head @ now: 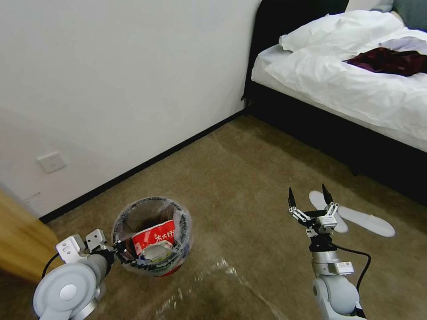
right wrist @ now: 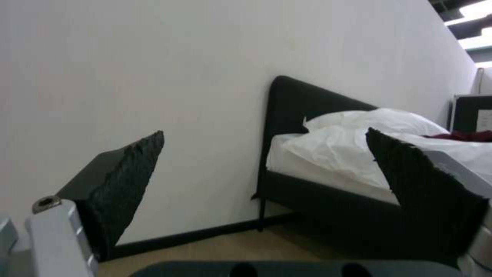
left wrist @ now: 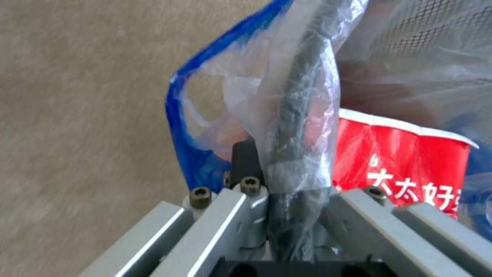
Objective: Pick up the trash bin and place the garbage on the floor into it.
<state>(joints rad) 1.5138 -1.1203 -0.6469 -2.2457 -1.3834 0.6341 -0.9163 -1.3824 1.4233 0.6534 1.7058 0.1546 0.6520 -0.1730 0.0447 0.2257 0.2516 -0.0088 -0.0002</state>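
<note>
The trash bin (head: 151,235), round with a red base and a crinkled clear bag, is at the lower left over the carpet floor (head: 249,178). My left gripper (head: 121,250) is shut on its bag-wrapped rim (left wrist: 302,115), one finger (left wrist: 246,154) outside the bag. Garbage lies inside it: a crushed red-white paper bowl (head: 155,238) (left wrist: 405,161). I cannot tell whether the bin's base touches the carpet. My right gripper (head: 310,198) (right wrist: 264,132) is raised at the right, open, fingertips up, nothing between them.
A dark-framed bed (head: 338,133) with white bedding fills the upper right. Two white slippers (head: 360,218) lie just behind the right gripper. A white wall (head: 111,80) with a socket (head: 51,162) runs along the left, and wooden furniture (head: 18,240) stands at the far left. Shiny tape strips (head: 222,269) cross the carpet.
</note>
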